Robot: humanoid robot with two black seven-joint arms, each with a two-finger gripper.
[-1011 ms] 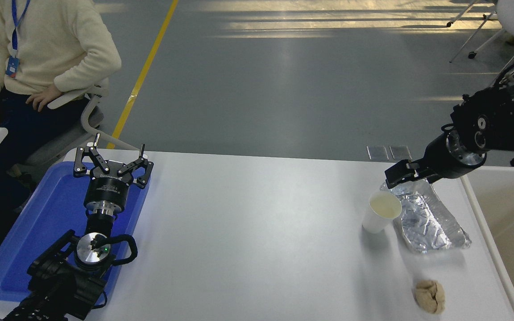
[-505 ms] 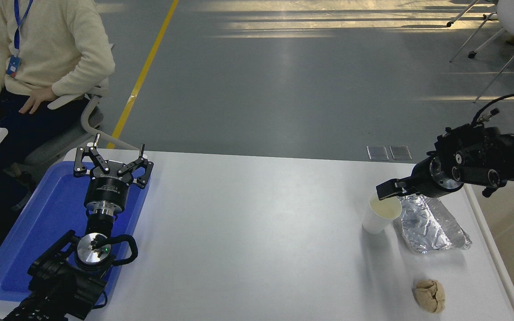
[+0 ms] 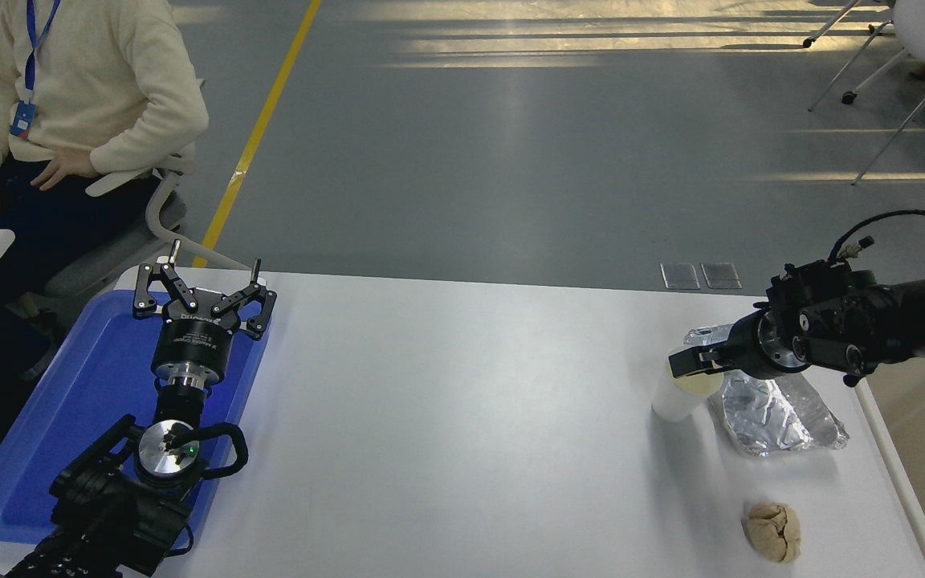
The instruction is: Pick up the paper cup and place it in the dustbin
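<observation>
Dropping lower vs 0.5 s ago, right end effector (image 3: 686, 363) now covers paper cup (image 3: 674, 400) rim; grip can't tell.

Right gripper (image 3: 689, 363) dropped lower and slid in, now right over the paper cup (image 3: 675, 399) mouth, hiding most of the cream inside.

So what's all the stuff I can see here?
paper cup: one, white, upright on the table's right side, under the right gripper
foil tray: one, silver, crumpled, just right of the cup
paper ball: one, tan, near front right
dustbin: one, beige, at right edge
blue tray: one, left side
table: one, white
person: one, cream sweater, seated far left
left gripper: black, open, parked over the blue tray
right gripper: black, at the cup's rim
</observation>
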